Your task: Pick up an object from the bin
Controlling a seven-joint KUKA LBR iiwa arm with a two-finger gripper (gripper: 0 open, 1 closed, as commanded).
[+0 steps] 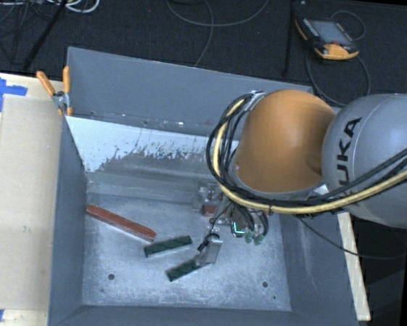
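Gripper [210, 248] sits mid-bin [67, 201], at the upper end of a dark green strip [181, 270]; how wide it stands cannot be told. The strip is judged light, stiff and flat, best pinched across its narrow width.

**What you cannot make out**

Your arm [379, 160] runs off the right edge. Its orange cover [282, 142] and cables [218, 149] hide the upper body of the gripper [208, 250] and the far right corner of the bin [69, 216]. Where the lower dark green strip [182, 269] meets the gripper, you cannot tell contact from overlap.
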